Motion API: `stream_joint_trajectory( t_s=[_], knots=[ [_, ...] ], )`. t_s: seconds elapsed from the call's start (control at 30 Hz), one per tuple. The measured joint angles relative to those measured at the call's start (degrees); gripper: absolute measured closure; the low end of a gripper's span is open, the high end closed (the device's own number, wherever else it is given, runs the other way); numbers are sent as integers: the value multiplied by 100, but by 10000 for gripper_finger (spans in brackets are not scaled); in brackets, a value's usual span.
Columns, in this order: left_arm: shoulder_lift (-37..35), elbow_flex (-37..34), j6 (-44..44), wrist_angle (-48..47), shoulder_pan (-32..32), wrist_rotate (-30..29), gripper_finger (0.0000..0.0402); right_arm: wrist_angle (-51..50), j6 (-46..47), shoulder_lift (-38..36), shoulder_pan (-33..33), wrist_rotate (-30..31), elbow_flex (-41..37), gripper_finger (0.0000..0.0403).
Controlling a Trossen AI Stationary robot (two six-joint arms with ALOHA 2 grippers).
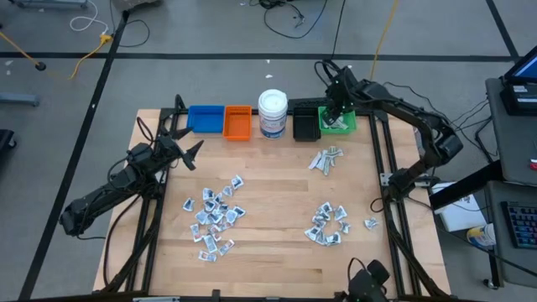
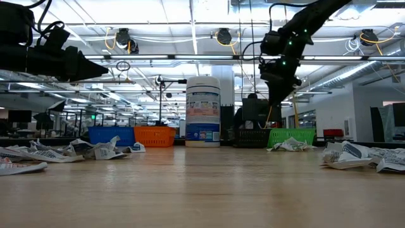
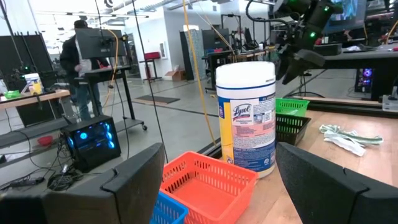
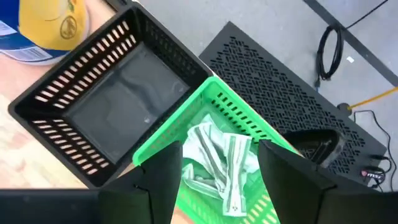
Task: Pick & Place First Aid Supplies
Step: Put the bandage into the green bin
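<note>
Crumpled packets (image 4: 219,163) are seen in a heap inside the green bin (image 4: 198,118), right under the right gripper (image 4: 219,180). Its two dark fingers are spread apart and nothing is held between them. More packets are spread on the wooden table (image 1: 268,176) in three groups: a big pile (image 1: 214,216) on the left, a smaller pile (image 1: 327,225) on the right, and a few (image 1: 325,158) near the green bin. A black bin (image 4: 115,109) is set just beside the green one. Next come a white jar (image 3: 245,115) marked "Lysol", an orange bin (image 3: 205,183) and a blue bin (image 1: 205,118). The left gripper (image 1: 186,153) is held wide open and empty above the table's left side. Desks, cables and a person (image 3: 78,59) are seen in the room behind.
</note>
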Motion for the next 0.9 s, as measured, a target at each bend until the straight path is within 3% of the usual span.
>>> stream_joint_trajectory(
  t_s=[0.2, 0.43, 0.9],
  knots=[
    [1, -1, 0, 1, 0, 0, 92, -326, 171, 2, 202, -1, 0, 202],
    [0, 1, 0, 1, 1, 0, 91, -767, 1008, 4, 435, -14, 0, 202],
    [0, 0, 0, -1, 1, 0, 91, -1981, 1147, 4, 1186, -20, -2, 202]
  ],
)
